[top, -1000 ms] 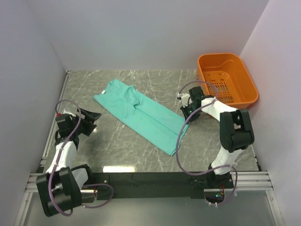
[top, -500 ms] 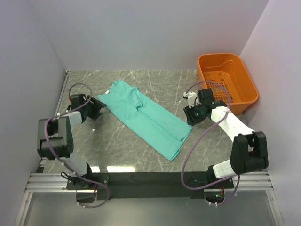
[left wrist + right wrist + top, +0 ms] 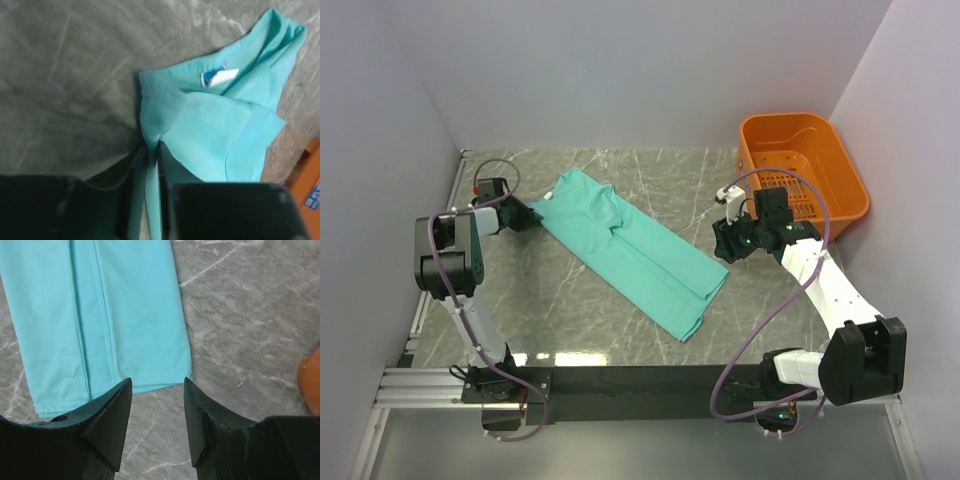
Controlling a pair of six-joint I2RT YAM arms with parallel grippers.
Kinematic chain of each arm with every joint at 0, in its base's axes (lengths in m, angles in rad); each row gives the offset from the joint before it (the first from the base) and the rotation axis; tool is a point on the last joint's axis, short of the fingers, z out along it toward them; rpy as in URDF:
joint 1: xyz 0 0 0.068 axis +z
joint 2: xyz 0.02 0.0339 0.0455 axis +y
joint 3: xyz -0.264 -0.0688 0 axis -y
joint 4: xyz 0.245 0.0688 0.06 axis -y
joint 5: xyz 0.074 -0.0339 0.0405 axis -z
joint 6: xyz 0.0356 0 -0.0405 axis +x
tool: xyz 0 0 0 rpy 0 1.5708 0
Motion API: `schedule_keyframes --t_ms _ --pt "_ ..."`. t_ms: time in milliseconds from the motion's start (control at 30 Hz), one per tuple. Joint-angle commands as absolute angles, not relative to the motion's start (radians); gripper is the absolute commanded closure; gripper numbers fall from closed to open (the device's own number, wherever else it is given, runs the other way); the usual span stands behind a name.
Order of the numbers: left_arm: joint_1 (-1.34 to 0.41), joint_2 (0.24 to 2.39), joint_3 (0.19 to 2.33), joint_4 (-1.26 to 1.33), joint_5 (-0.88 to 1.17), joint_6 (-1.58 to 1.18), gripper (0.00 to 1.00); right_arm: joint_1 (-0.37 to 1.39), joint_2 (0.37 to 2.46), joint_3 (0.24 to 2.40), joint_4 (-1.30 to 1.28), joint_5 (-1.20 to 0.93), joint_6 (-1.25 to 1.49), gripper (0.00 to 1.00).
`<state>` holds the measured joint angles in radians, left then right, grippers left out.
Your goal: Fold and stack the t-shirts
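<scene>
A turquoise t-shirt lies folded into a long strip, running diagonally across the marble table. Its collar end with a white label is at the far left, its hem at the near right. My left gripper sits at the collar end. In the left wrist view its jaws are shut on a pinched fold of the shirt's edge. My right gripper hovers just right of the hem. It stands open over bare table, with the hem lying just beyond its fingertips.
An orange plastic basket stands at the far right, close behind my right arm; its edge shows in both wrist views. Grey walls close in the table on the left, back and right.
My left arm swung in to the collar end and its jaws closed on the cloth. My right gripper opened, released the hem and rose.
</scene>
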<state>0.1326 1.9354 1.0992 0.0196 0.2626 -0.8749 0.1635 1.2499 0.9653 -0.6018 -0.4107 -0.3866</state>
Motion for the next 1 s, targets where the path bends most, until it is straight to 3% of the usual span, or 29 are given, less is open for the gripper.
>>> schedule_keyframes --t_ms 0,100,367,467,567,600,700,967 --pt "0.133 1.999 1.178 -0.093 0.21 -0.787 0.82 0.158 1.217 0.962 -0.575 -0.454 -0.39 0.47" --pt "0.141 2.04 1.257 -0.167 0.164 -0.735 0.92 0.158 1.21 0.96 -0.574 -0.462 -0.388 0.47" --pt "0.164 2.231 1.65 -0.445 0.022 -0.548 0.91 0.158 1.232 0.963 -0.571 -0.511 -0.393 0.47" --pt "0.166 2.345 1.856 -0.543 0.011 -0.511 0.85 0.16 1.252 0.966 -0.572 -0.529 -0.399 0.47" --pt "0.167 2.437 2.049 -0.626 0.005 -0.496 0.72 0.163 1.264 0.966 -0.577 -0.541 -0.417 0.47" --pt "0.169 2.442 2.101 -0.635 0.003 -0.494 0.63 0.161 1.267 0.966 -0.574 -0.545 -0.425 0.47" --pt "0.17 2.363 2.045 -0.566 -0.028 -0.483 0.48 0.163 1.272 0.965 -0.577 -0.563 -0.465 0.47" --pt "0.117 1.835 1.536 -0.246 -0.008 -0.367 0.38 0.173 1.287 0.97 -0.595 -0.698 -0.727 0.46"
